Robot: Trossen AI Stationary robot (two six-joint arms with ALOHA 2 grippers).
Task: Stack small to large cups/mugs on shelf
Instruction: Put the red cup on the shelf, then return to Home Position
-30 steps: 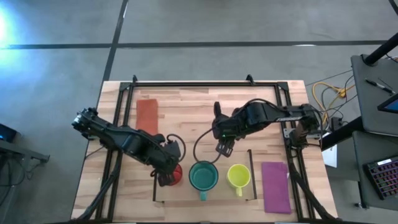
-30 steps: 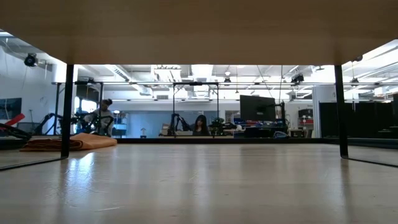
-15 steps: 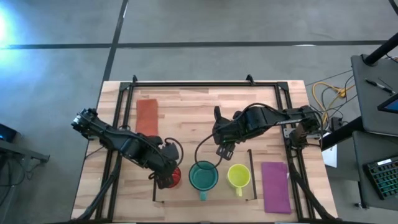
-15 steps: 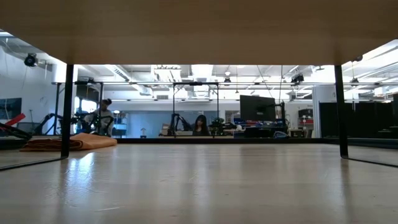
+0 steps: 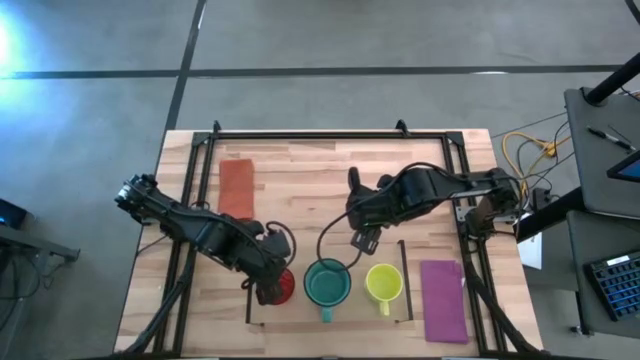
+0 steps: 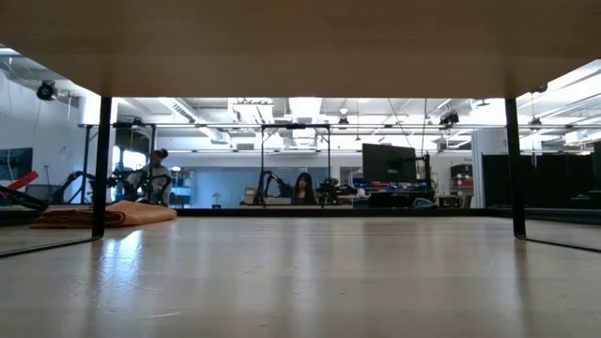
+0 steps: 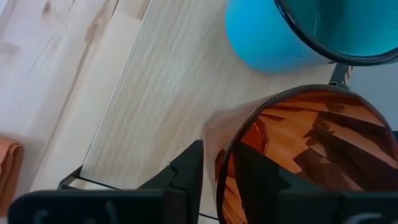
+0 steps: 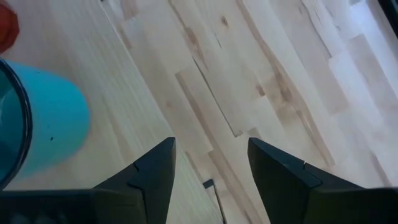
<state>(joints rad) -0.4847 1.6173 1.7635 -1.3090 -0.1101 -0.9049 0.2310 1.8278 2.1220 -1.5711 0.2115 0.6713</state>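
High view, left to right. An orange cloth (image 5: 237, 186) lies flat on the wooden table (image 5: 300, 170), inside the large black frame (image 5: 330, 135). The left arm reaches diagonally toward the near edge; the left gripper (image 5: 268, 287) sits at the red cup (image 5: 283, 286). In the left wrist view, one dark finger (image 7: 186, 177) lies outside the wall of the red cup (image 7: 298, 155) and the other inside its rim, and the claw is narrow but opening, letting go of that wall. The cup occupies the left end of the shelf (image 5: 403, 262), a raised wooden board on thin black legs.

Just beside the cup stands the teal mug (image 5: 326, 284), upright, handle toward the near edge; its side also shows in the left wrist view (image 7: 267, 43). Next comes the yellow mug (image 5: 383, 283), upright, handle likewise toward the near edge, close to the teal mug but apart from it.

The right gripper (image 5: 361, 238) hovers behind the two mugs, over bare wood; the right wrist view shows its fingers (image 8: 152, 174) spread wide, holding nothing, with the teal mug (image 8: 37, 118) nearby. A purple cloth (image 5: 443, 300) lies right of the shelf.
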